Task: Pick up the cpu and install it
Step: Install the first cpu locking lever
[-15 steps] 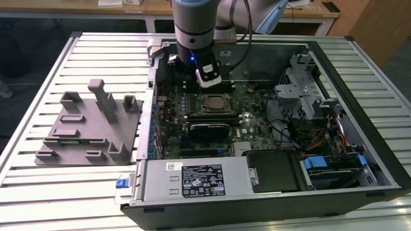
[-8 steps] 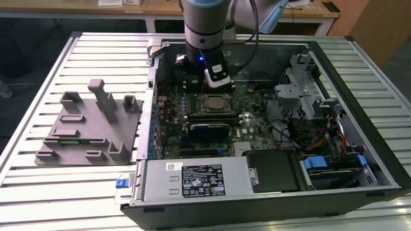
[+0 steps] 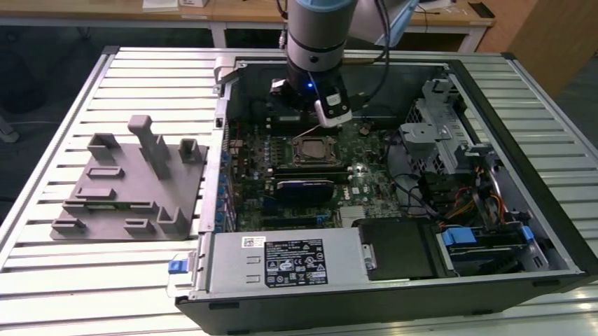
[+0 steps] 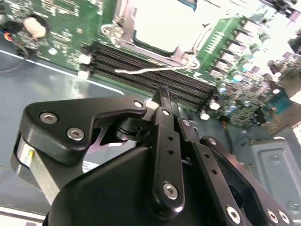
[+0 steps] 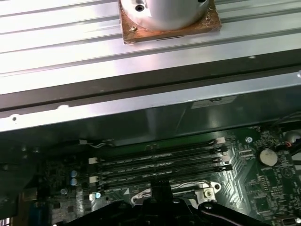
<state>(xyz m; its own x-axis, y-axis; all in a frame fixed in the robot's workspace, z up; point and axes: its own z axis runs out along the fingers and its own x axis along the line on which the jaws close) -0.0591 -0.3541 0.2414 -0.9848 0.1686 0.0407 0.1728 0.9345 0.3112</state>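
Silver power supply [image 3: 280,260] up front, grey fixture blocks [image 3: 131,182] way off at 9 o'clock, cpu [image 3: 313,148] sitting in the motherboard socket, gripper [image 3: 329,117] hovering just at its 12 o'clock, fingers pinched together on nothing, above the memory slots [image 4: 141,66]

From my seat the exterior view is evenly lit from overhead, with glare on the ribbed table [image 3: 523,91]. In the second wrist view the socket [image 4: 162,23] burns out white, and the gripper [image 4: 164,94] looks soft up close. In the first wrist view the motherboard [image 5: 160,165] sits dim.
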